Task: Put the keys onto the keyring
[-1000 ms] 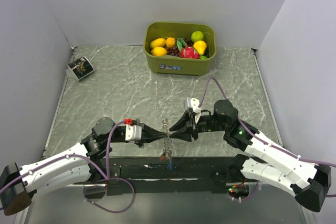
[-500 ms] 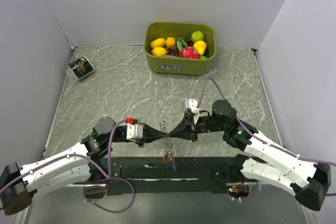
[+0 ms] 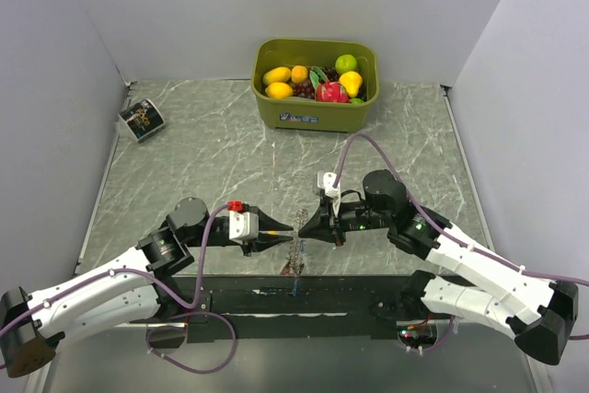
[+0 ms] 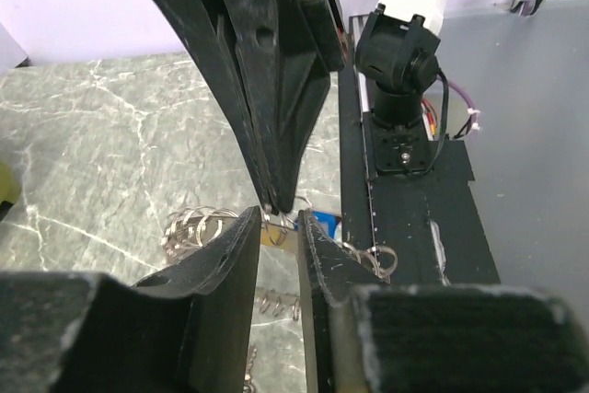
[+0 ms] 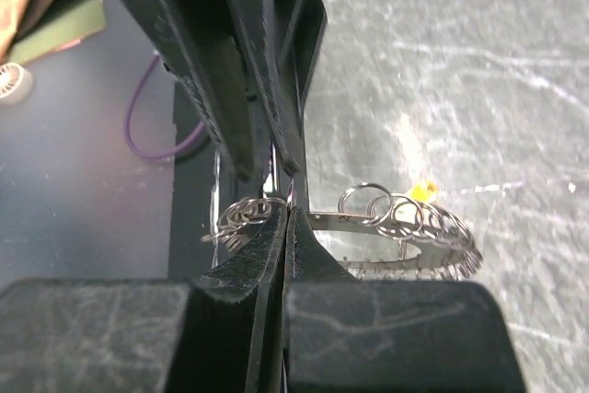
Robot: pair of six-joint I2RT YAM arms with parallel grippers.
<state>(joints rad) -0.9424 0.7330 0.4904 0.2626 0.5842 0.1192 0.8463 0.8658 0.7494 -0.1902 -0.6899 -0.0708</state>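
The keyring is a thin metal loop with several small rings on it. It hangs between the two gripper tips, and small keys dangle below it over the table's near edge. My right gripper is shut on the keyring's band, and a yellow key head shows behind the loop. My left gripper sits just left of the ring with its jaws slightly apart. In the left wrist view the ring's wire lies around the left gripper's tips, with yellow and blue bits behind them.
A green bin full of toy fruit stands at the back centre. A small printed card lies at the far left. A black strip runs along the table's near edge under the arms.
My left gripper has opened, let go of the keyring and hardly moved. My right gripper has shut on the ring and has shifted slightly.
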